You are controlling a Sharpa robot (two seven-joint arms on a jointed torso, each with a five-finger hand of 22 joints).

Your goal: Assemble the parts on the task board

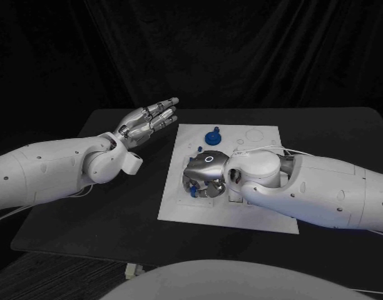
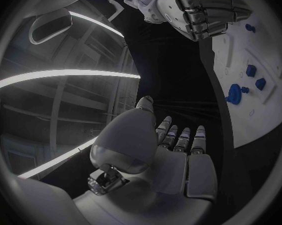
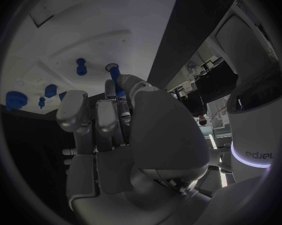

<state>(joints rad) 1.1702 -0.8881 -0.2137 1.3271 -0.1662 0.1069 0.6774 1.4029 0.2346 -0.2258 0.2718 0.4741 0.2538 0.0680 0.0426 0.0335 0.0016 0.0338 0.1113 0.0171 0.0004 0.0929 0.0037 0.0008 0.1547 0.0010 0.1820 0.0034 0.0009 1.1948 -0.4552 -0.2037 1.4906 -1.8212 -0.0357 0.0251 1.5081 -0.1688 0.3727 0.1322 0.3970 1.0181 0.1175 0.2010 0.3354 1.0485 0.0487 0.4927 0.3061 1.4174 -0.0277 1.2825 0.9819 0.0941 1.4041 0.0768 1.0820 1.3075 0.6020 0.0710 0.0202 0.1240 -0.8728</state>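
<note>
the black counter (image 1: 101, 219) carries the white board (image 1: 264, 219) in its middle. the left hand (image 1: 148, 120) hovers over the counter just beside the far left corner of the board, fingers straight and a little apart, holding nothing. the right hand (image 1: 204, 173) is over the left half of the board with fingers curled downward; in the right wrist view its fingertips (image 3: 118, 81) pinch a thin blue peg (image 3: 115, 78) close to the board surface. a round blue part (image 1: 212, 137) stands on the far side of the board, and small blue parts (image 3: 51, 90) lie near it.
</note>
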